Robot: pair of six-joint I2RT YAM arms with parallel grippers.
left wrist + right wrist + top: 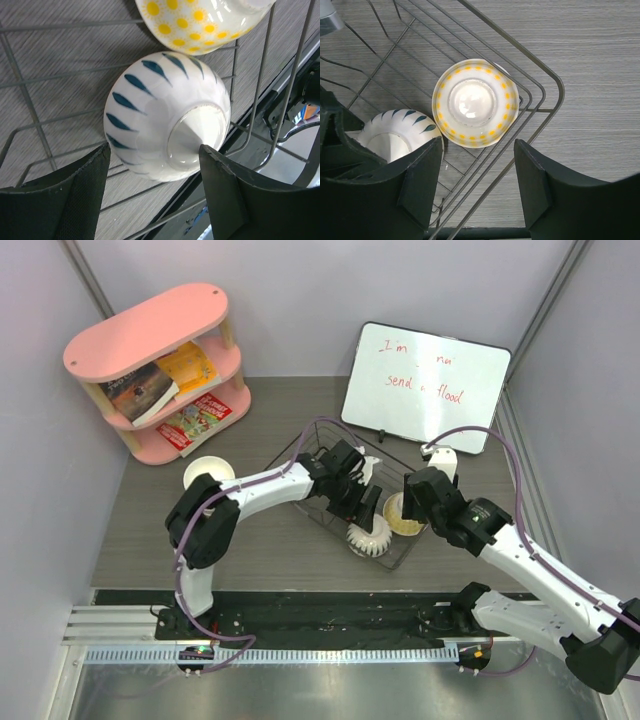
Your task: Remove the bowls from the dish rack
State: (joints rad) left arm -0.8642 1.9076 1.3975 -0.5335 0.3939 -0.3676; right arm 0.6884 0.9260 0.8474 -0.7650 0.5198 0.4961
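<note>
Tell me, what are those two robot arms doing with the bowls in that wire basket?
They are taking bowls out of the black dish rack. The left arm's fingers are open on either side of a white bowl with blue leaf strokes, which lies bottom up in the rack, as if about to pinch it. The right arm's fingers hang open over the yellow-dotted bowl next to it. Neither bowl is lifted yet. One cream bowl sits out on the table near the pink shelf.
</note>
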